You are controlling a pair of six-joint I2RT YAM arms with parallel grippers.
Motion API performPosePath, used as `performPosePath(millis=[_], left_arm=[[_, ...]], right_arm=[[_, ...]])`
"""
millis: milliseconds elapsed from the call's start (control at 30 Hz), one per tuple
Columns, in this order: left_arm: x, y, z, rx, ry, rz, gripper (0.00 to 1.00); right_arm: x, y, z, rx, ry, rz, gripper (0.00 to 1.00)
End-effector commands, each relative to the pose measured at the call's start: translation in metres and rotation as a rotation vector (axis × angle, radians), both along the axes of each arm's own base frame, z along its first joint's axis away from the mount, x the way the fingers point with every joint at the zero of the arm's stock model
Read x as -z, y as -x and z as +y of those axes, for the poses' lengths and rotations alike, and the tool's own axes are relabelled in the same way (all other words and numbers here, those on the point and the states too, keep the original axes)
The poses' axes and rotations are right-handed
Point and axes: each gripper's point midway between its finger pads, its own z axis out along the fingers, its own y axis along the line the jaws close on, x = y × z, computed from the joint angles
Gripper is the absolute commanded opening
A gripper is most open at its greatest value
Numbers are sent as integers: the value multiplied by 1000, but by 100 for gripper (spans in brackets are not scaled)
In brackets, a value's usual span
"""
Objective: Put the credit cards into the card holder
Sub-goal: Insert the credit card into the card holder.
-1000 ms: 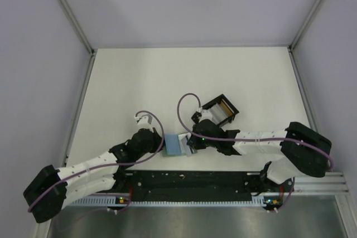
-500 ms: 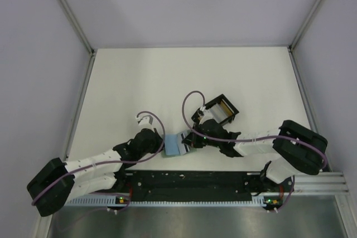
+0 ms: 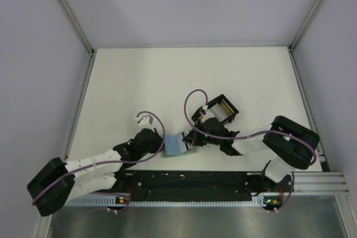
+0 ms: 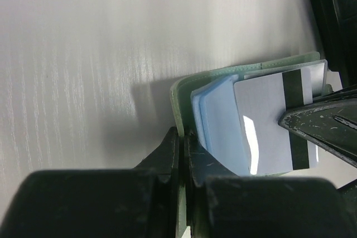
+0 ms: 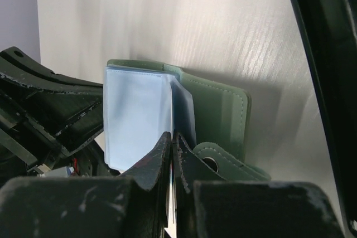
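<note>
So the card holder (image 4: 184,90) is a little sage-green folding wallet with stitched edges, lying open by the near edge of the tabletop (image 3: 167,76), about midway along it. Inside are pale blue-grey sleeves, fanned up a bit rather than lying flat. From the right wrist camera you can also see a flap with a round snap on the green cover.

The left gripper (image 4: 181,143) is closed right down, pinching the holder's green edge from the left side. The right gripper (image 5: 172,140) is closed too, clamped on a credit card (image 4: 262,115). That one is pale grey-white with a dark stripe across it and lies over the blue sleeves. I can't tell how far into a slot it actually sits. From overhead the holder is sandwiched between the two grippers.

Just behind the right gripper, toward the middle of the tabletop, is a black box (image 3: 235,110) with some yellow-orange cards (image 3: 223,105) in it.

The tabletop is plain white with a faint wood-grain texture up close. Pale lilac-grey walls (image 3: 184,4) close it in on three sides, with metal posts (image 3: 70,12) in the far corners.
</note>
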Motion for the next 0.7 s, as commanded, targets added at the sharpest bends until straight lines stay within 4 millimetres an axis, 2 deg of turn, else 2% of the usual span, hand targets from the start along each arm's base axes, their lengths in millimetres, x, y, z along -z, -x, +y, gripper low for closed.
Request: performPosePath(millis=[0, 167, 400, 467, 533, 600, 667], left_arm=[[10, 0, 6, -16, -32, 5, 0], [11, 0, 5, -13, -37, 11, 0], [10, 0, 7, -27, -43, 21, 0], [9, 1, 9, -35, -57, 39, 12], [9, 5, 14, -50, -82, 70, 17], [7, 7, 21, -72, -95, 79, 39], [4, 8, 29, -108, -98, 78, 48]], right_arm=[[-7, 1, 16, -39, -90, 11, 0], [2, 7, 17, -41, -114, 56, 0], [11, 2, 7, 18, -55, 77, 0], [17, 2, 3, 35, -30, 88, 0], [20, 1, 0, 50, -12, 95, 0], [24, -1, -3, 65, 13, 94, 0], [26, -3, -6, 79, 29, 92, 0]])
